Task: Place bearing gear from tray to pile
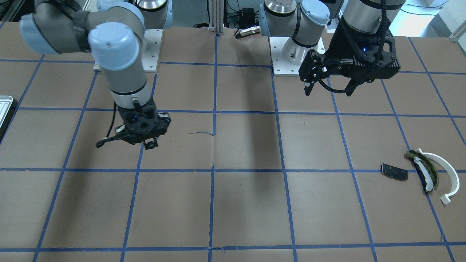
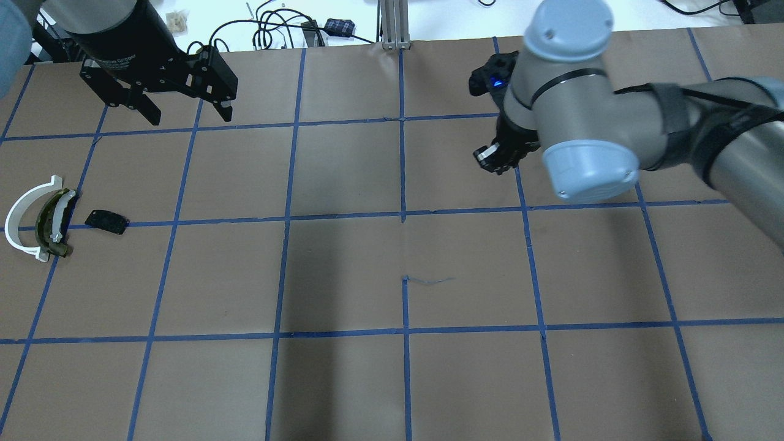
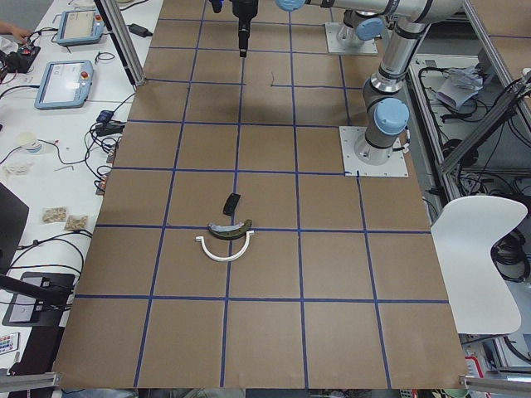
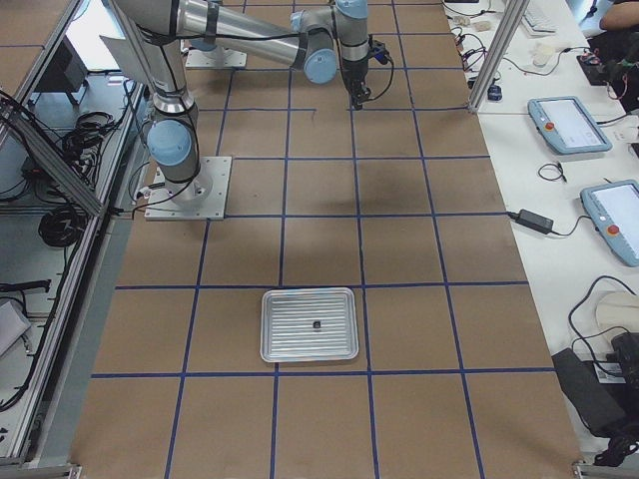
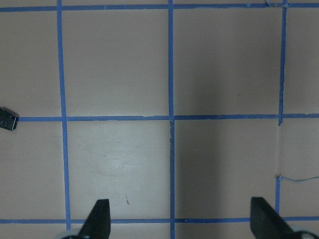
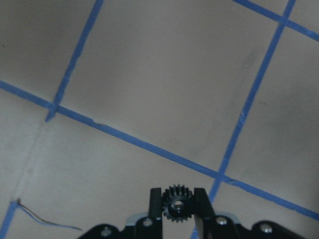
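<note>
While the tray [image 1: 4, 107] is sitting at the far left edge of the front-facing view, w/ one small dark part [image 4: 316, 324] lying mid-pan in the right-side view, the bearing gear [image 6: 175, 209] is already off it and sitting in the right claw [image 6: 175, 199]. The claw's two fingers are pinching narrow across the toothed rim, hub hole facing the wrist cam, a grip that is prob. keeping the small part from rolling or tipping out. The claw is pointing down and hovering clear of the brown, blue-taped surface [image 1: 240, 211], so the gear is touching nothing but the fingers.

Moving right, the left claw [image 1: 329, 89] is hanging high near its base, spread wide and holding nothing. It's prob. parked there to leave the lane open, or waiting for a hand-over, since the pile [image 1: 427, 180] is lying on its side. Farthest right, that pile is resting on the surface: a black plate [image 1: 394, 171] near an olive-and-white piece [image 1: 422, 168], which is nesting inside the curve of a white arc [image 2: 11, 223]. Gear and pile are well apart, w/ most of the surface between them, so the carry looks approx. half done. The drop is calling for a long reach across or a pass.
</note>
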You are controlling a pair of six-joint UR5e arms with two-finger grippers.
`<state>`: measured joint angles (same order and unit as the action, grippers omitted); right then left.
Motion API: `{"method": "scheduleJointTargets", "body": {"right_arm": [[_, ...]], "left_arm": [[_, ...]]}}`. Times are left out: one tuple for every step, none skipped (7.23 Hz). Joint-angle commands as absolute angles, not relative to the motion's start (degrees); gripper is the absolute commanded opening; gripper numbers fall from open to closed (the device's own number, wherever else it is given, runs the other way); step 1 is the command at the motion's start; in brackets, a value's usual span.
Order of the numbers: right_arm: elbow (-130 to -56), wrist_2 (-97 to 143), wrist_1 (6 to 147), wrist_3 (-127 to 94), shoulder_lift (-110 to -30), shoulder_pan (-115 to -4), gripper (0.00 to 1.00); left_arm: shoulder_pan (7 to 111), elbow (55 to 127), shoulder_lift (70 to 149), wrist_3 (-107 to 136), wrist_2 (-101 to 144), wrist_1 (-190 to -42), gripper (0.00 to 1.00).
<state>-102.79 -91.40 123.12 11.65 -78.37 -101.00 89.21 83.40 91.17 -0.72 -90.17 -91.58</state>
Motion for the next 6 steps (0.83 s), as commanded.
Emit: {"method": "scheduleJointTargets", "body": {"right_arm": [[-101.44,-91.67,128.93,-4.07,-70.09,-110.62,0.16],[-101.25,-91.5,128.94,-7.7,-67.09,-112.74,0.17],[-101.25,-90.54,128.94,-8.43,-65.06,-113.2,0.17],[-101.34,-90.35,128.94,-9.13,-63.21,-113.55,0.19],[-101.34,-90.44,129.02,-9.23,-62.67,-113.73,0.5],[-101.25,-90.35,128.94,-9.23,-62.23,-113.73,0.69]], "left_arm": [[89.21,83.41,91.14,-0.79,-90.18,-91.58,1.0],[89.21,83.41,91.14,-0.79,-90.18,-91.67,1.0],[89.21,83.41,91.14,-0.79,-90.18,-91.67,1.0],[89.21,83.41,91.14,-0.79,-90.18,-91.67,1.0],[89.21,83.41,91.14,-0.79,-90.18,-91.67,1.0],[89.21,83.41,91.23,-0.79,-90.18,-91.58,1.0]]}}
